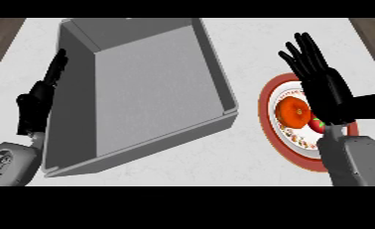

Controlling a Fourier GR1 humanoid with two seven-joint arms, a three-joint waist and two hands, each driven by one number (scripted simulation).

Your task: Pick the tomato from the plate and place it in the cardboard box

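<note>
The task looks to be at its very start: nothing has been moved and every step of it remains to be done. The tomato [293, 112] sits on the plate [265, 105], a round, red-rimmed plate at the right of the worktop [249, 44], and no fingers are closed on it. The right hand [327, 91] is over the plate's right half, its fingers released, straight and spread, pointing away from the robot. Its palm overlaps the tomato's right edge in this view, and whether it touches the fruit or hovers above it cannot be told. The box [147, 89], a grey open-topped one lying at a slant, takes up the left and middle of the worktop, and its floor is bare. Its nearest corner comes close to the plate's rim without touching it. The left hand [38, 101] rests just beside the box's left wall, fingers released and pointing up. What is left, as I judge it: bring the right hand down round the tomato, curl the fingers on it, lift it off the plate, carry it leftward over the box's right wall and let it go inside.
</note>
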